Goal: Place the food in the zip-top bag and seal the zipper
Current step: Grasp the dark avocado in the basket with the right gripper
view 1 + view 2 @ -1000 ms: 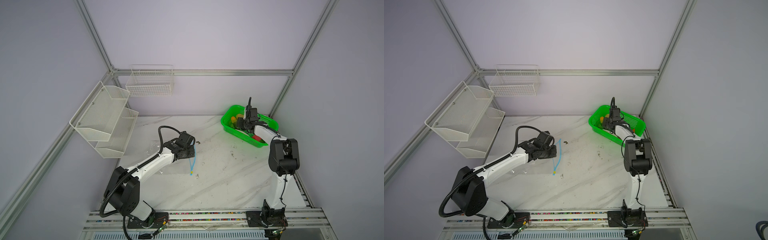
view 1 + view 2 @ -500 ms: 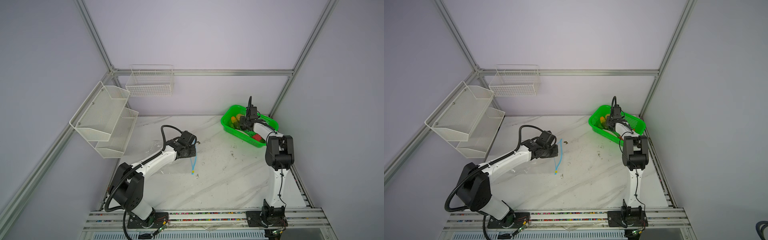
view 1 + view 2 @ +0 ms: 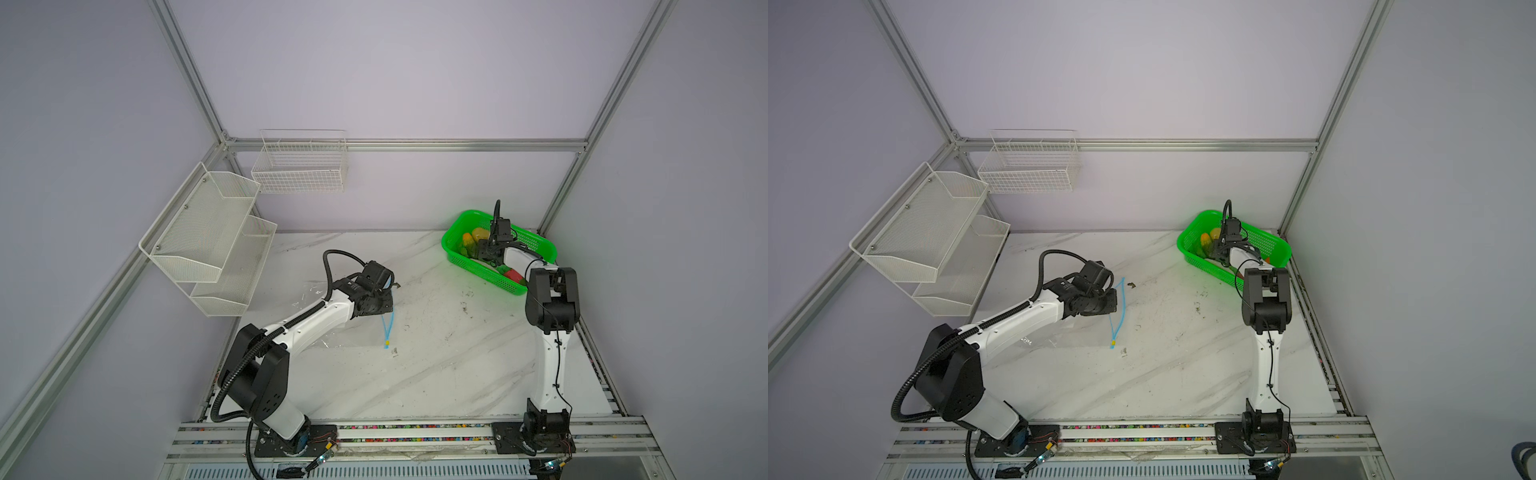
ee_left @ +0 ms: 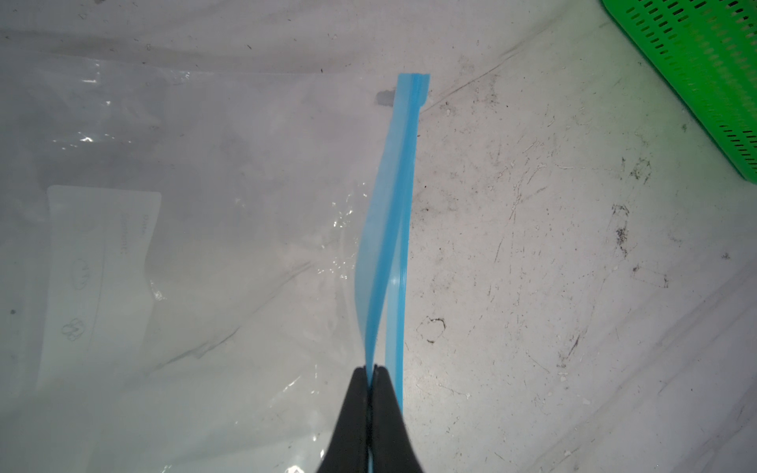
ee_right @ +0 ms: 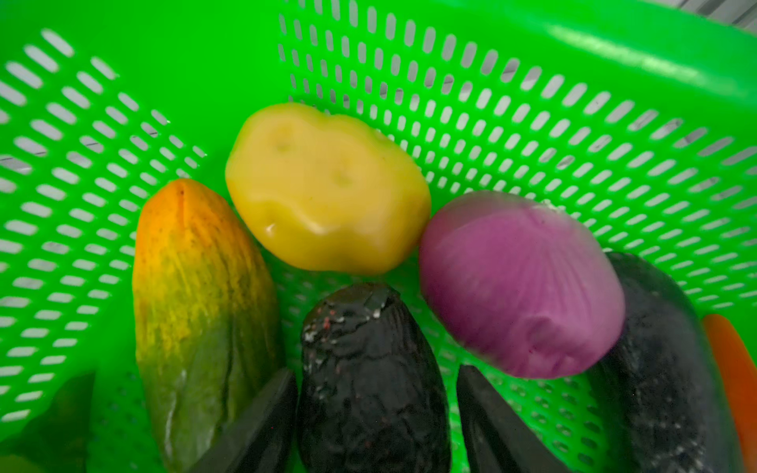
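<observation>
Jaws of left gripper (image 4: 370,370) pressed together, pinching zipper (image 4: 393,204) upper lip; zip-top bag (image 4: 205,164) flat on table (image 4: 532,204). I see right gripper (image 5: 375,370) spread (gap one side) astride dark avocado piece (image 5: 360,336) in green basket (image 5: 532,102).

The clear, crinkled bag (image 4: 205,245) with a white label (image 4: 98,254) lies flat at 9 o'clock on the table (image 3: 436,374). Its blue zipper (image 3: 1119,311) is parted, with one lip lifted and pinched by the left gripper (image 4: 370,370). The yellow slider (image 3: 1112,343) sits at the zipper's 6 o'clock end. The food (image 3: 478,245) lies in the green basket (image 3: 457,253) at 2 o'clock. There a yellow piece (image 5: 327,188) touches a purple one (image 5: 520,286), beside a dark avocado (image 5: 368,381) and an orange-green piece (image 5: 196,307).
</observation>
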{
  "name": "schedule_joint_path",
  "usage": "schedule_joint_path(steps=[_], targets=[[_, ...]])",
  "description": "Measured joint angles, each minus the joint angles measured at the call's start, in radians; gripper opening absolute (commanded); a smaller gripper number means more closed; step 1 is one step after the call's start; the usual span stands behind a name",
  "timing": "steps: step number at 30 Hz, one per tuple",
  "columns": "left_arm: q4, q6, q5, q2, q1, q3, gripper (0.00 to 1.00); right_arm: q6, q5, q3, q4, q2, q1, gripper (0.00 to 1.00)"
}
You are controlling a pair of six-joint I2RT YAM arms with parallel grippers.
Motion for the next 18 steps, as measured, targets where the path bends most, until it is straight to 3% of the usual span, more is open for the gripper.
schedule_joint_path(steps=[18], targets=[[-0.007,0.003,0.008,0.020,0.000,0.018,0.00,-0.016,-0.026,0.043,-0.010,0.053,-0.002,0.49]])
